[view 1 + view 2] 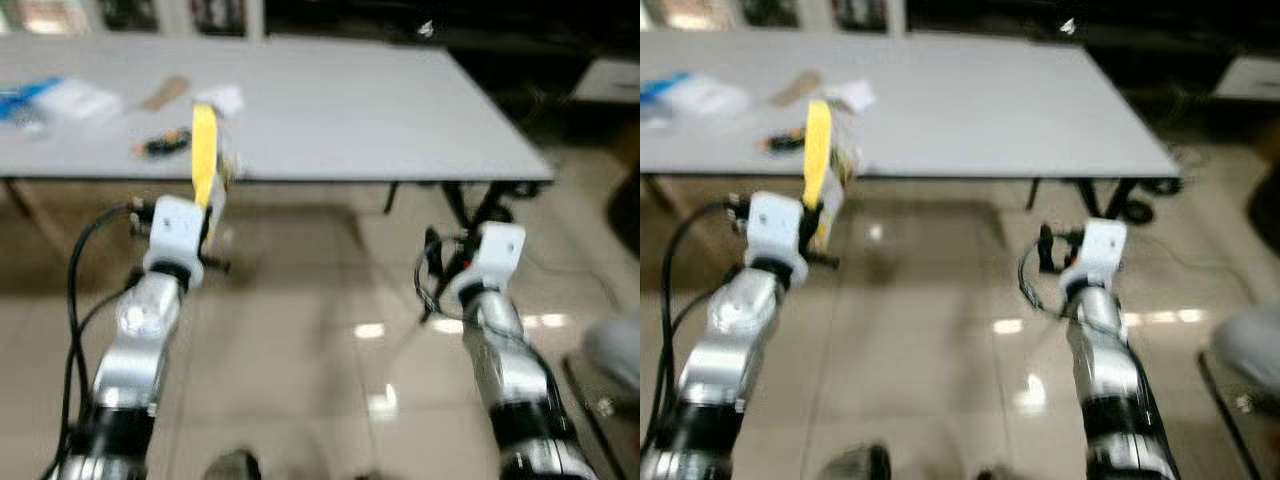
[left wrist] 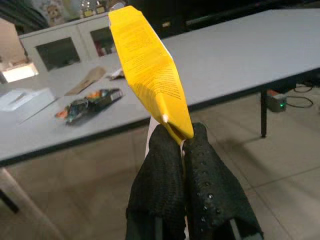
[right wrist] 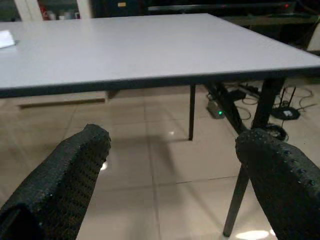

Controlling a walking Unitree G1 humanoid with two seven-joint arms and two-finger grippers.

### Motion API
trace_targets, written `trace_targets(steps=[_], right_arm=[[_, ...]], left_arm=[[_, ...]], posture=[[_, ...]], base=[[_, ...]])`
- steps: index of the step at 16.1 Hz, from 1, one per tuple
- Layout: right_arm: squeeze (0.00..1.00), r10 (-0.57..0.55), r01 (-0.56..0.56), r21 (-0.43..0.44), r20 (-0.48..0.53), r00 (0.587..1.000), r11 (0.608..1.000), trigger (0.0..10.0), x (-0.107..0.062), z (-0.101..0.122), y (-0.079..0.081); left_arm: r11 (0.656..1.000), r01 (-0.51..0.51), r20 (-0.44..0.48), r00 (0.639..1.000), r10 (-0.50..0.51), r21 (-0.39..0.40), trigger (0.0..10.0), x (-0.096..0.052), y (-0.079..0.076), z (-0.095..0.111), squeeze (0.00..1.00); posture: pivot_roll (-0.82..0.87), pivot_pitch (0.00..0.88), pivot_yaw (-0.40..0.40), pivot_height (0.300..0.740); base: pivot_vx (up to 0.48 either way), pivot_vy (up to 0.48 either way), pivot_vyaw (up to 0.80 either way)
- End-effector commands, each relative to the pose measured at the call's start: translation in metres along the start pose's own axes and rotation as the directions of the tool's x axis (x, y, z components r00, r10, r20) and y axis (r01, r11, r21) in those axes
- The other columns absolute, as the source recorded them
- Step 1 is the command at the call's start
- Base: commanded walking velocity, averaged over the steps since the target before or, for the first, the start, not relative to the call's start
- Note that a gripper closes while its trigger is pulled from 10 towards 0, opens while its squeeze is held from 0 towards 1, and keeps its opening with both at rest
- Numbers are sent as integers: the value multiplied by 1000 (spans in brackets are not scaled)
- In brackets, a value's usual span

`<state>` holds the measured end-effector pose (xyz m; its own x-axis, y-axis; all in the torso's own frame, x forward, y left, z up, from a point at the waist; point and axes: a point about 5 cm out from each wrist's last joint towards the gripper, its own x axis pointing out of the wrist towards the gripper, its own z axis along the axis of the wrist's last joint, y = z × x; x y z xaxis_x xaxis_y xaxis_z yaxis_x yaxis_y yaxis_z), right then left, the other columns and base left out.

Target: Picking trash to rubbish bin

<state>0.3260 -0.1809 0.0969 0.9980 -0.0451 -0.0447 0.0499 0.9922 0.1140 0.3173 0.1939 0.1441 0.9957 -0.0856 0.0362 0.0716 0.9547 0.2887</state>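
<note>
Trash in play is a flattened yellow paper carton [image 2: 149, 70] printed with small dark text, pinched at its lower end between the two black fingers of the left gripper [image 2: 181, 145], which are pressed tight together on it. The carton stands up from the fingers, held in the air in front of the near edge of the grey rectangular tabletop [image 1: 380, 110], toward that edge's left part.

On the tabletop behind it, close to the near edge, lies a small dark wrapper with orange and green patches [image 2: 89, 101]. Farther in are a flat brown paper strip [image 1: 166, 92] and a crumpled white scrap [image 1: 222, 98]. Toward the tabletop's left end lie a white sheet [image 1: 82, 100] and something blue [image 1: 24, 98], too blurred to tell apart further.

The right gripper [image 3: 170, 165] hangs over the glossy beige tiled floor [image 1: 300, 350] before the near edge's right part, its fingers spread wide and holding nothing. Black cables [image 3: 280, 110] lie on the floor under the table's right end.
</note>
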Motion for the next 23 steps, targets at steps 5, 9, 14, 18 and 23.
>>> trace_targets(steps=[5,9,14,18,23], right_arm=[[0,1,-1,-9,-14,1000,1000,10000,0,0,-3],[0,3,-3,-10,-16,1000,1000,10000,0,-1,-3],[0,17,-17,-15,-32,999,1000,10000,0,-4,0],[0,-4,0,-37,-122,993,999,10000,-6,-27,-5],[0,8,-36,-58,-423,906,998,10000,-37,-95,-19]], left_arm=[[1000,12,25,1000,-13,6,10000,3,-2,7,0],[1000,19,26,999,-19,3,10000,3,-4,7,0],[1000,15,-1,1000,-15,0,10000,3,-6,1,0],[997,54,-178,982,-64,-58,10000,-8,-17,-49,0],[994,62,-451,888,-94,-85,10000,-34,-27,-117,0]], posture=[[-15,43,-68,740],[-16,34,-66,740],[-14,36,-67,740],[-12,40,-71,740],[-18,37,-72,740]], base=[[-296,0,0],[-296,0,0],[-60,0,0],[0,0,0],[0,0,0]])
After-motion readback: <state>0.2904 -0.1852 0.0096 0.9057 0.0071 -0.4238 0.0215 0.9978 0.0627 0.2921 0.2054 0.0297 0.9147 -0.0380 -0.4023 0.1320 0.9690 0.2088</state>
